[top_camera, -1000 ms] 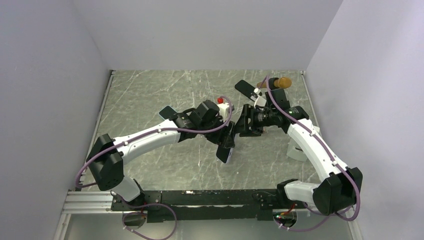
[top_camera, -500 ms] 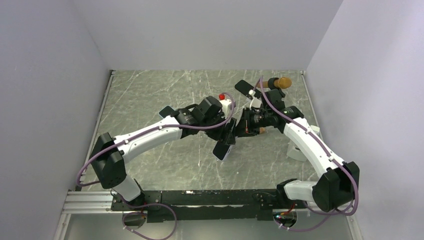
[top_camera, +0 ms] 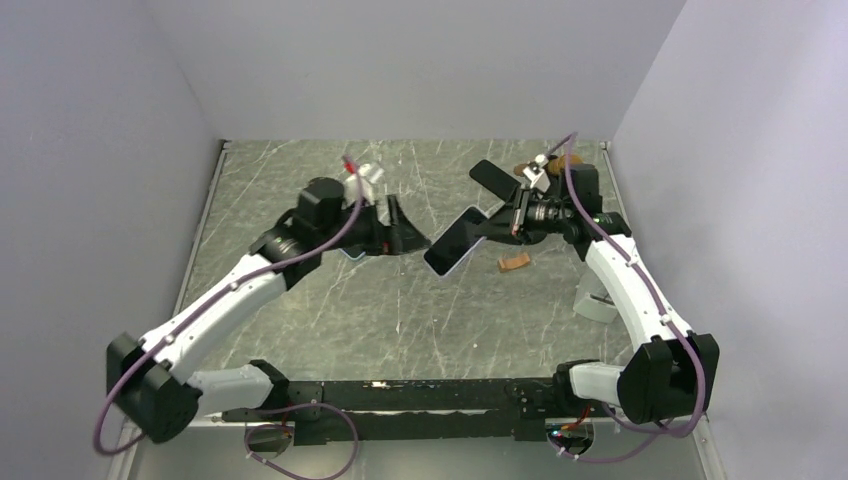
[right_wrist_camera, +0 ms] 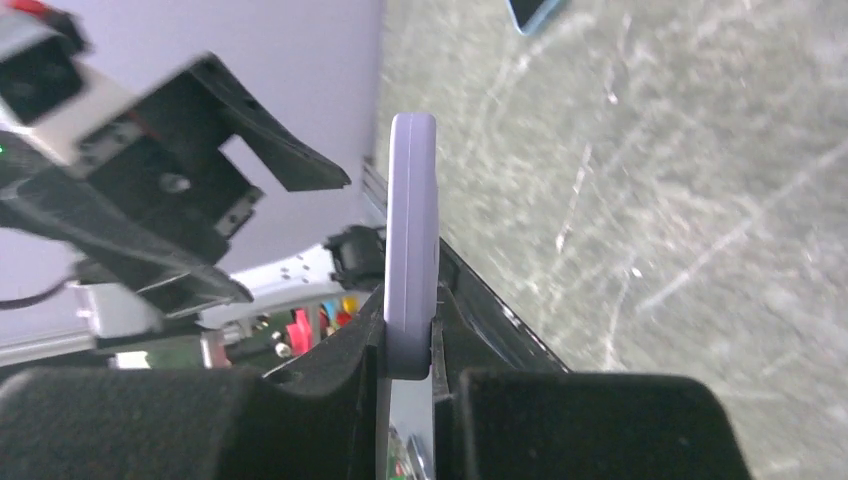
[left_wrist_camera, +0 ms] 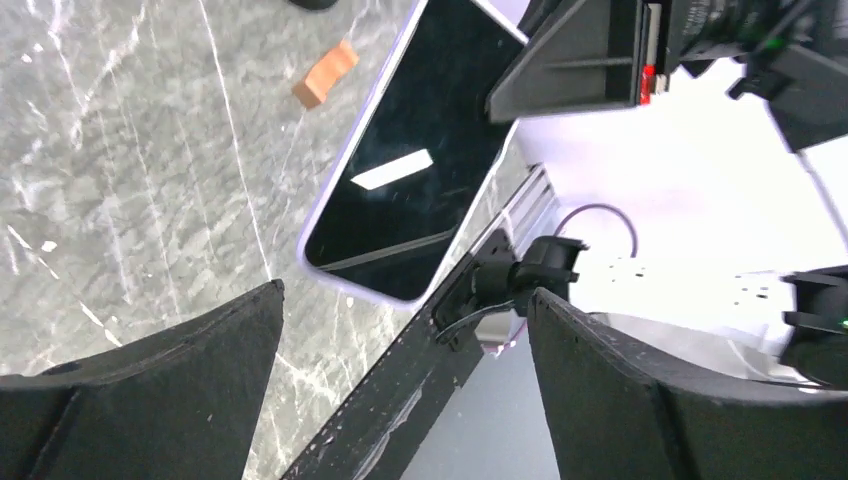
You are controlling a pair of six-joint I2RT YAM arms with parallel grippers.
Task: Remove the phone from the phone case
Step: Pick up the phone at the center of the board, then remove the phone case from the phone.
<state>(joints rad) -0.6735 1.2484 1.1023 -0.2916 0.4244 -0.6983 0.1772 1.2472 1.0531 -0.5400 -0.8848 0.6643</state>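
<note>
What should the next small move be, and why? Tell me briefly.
Probably bring the left gripper forward to take the free end of the phone. The right gripper is shut on its other end, holding it above the table; the left is open, empty and apart from it. Whether its lavender rim is a separate shell, I cannot tell.

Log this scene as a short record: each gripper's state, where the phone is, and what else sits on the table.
Left gripper: open, empty, apart from phone
Right gripper: shut on lavender-rimmed black-screened phone
Phone: held above grey marble table, tilted
Case removed: cannot tell
Also on table: small orange block
</note>
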